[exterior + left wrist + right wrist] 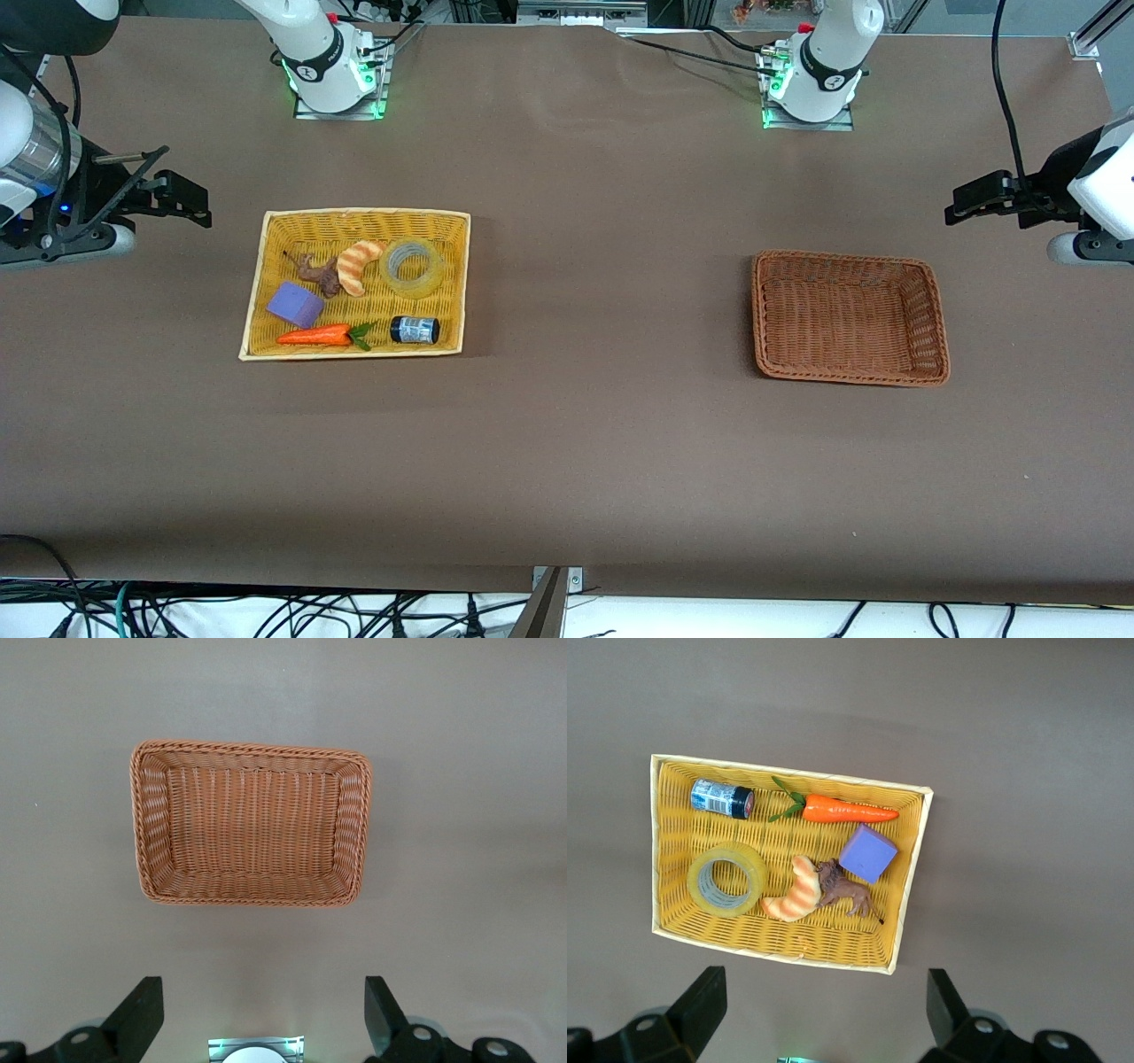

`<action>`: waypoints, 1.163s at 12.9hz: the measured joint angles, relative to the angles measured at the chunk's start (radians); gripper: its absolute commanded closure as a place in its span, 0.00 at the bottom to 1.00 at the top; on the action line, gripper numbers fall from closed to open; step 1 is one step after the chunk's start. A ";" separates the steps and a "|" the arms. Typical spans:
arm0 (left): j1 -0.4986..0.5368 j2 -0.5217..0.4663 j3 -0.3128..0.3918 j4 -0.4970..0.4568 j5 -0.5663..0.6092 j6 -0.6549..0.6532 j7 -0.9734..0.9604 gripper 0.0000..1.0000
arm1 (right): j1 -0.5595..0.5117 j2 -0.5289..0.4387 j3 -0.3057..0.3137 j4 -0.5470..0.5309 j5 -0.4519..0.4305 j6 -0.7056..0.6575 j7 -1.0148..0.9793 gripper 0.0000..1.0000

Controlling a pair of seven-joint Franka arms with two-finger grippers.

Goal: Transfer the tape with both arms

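The tape (412,267) lies flat in the yellow basket (257,292), in the corner toward the robot bases. In the same basket a striped croissant (356,265) sits just beside the tape, and a small black jar (415,330) lies nearer the front camera. The right claw (824,1014) hangs released above this basket, holding nothing. The left claw (262,1017) hangs released and empty over the brown basket (932,310), well apart on the surface (585,221).
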 measured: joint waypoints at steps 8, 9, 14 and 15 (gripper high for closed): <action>0.000 0.000 0.000 0.000 0.000 0.000 0.000 0.00 | -0.003 0.000 0.002 0.002 0.001 0.008 -0.001 0.00; 0.000 0.000 0.000 0.000 0.000 0.000 0.000 0.00 | -0.003 0.000 0.002 0.003 0.001 0.012 -0.001 0.00; 0.000 0.000 0.000 0.000 0.000 0.000 0.000 0.00 | -0.003 0.000 0.005 0.008 -0.001 0.037 -0.001 0.00; 0.000 0.000 0.000 -0.001 0.000 0.000 0.000 0.00 | -0.003 0.000 0.005 0.009 -0.003 0.039 -0.001 0.00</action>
